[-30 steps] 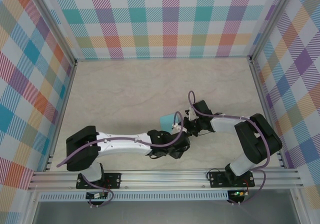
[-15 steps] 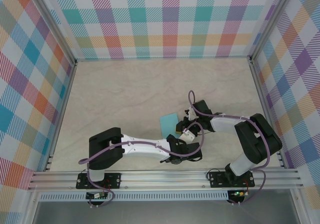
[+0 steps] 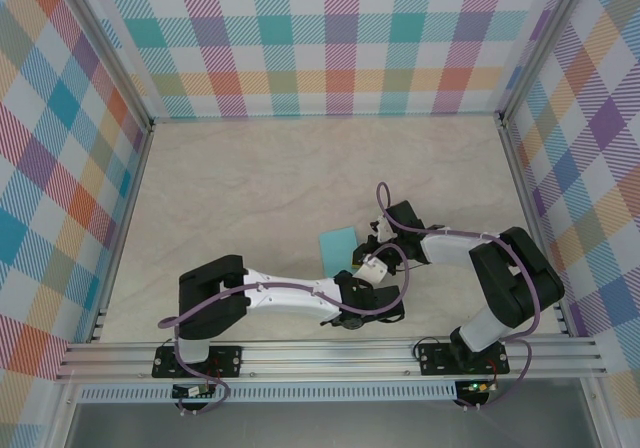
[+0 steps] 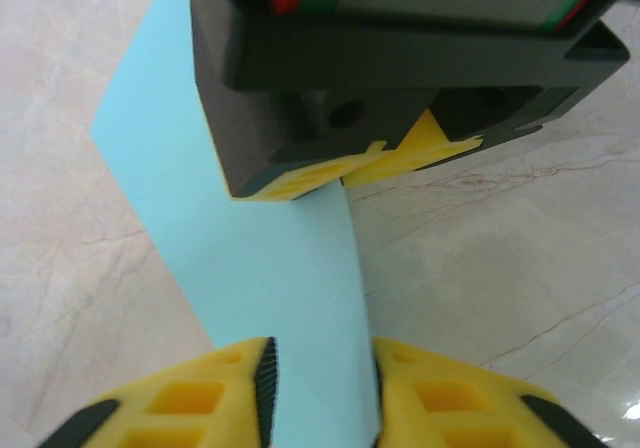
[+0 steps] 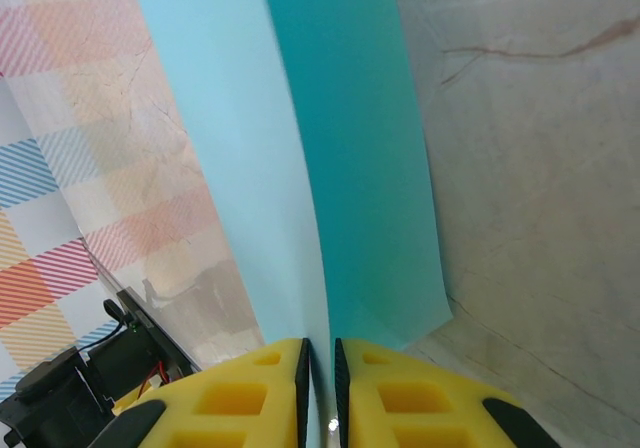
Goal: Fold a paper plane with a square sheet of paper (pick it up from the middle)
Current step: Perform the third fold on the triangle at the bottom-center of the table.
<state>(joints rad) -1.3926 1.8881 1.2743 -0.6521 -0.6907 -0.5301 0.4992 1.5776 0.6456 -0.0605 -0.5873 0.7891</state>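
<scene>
**Pinching a teal sheet from two sides**

Grips the square sheet of thin turquoise-teal paper (image 5: 350, 168) in the right gripper (image 5: 320, 353), yellow fingers all but closed, with the sheet's near edge caught in the slit between them. Runs lengthwise straight away from those fingertips, far end pointing dead ahead of them, above the marbled beige tabletop (image 5: 520, 168). Carries a line along that whole length, with a paler strip to the left of the fingers and a deeper teal strip to the right.

Seen from the left wrist, places the left gripper (image 4: 322, 368) with its yellow fingers partway apart and the paper filling the gap between them. Cannot tell whether the pads actually press it. Stretches from that gap ahead and off to the left, passing into the right gripper's closed yellow tips just in front.

Seen from above, lies at the tip of the right gripper and just beyond the left one as a tilted four-sided patch, long axis roughly along the reach of the left fingers, leaning slightly to their left.
</scene>
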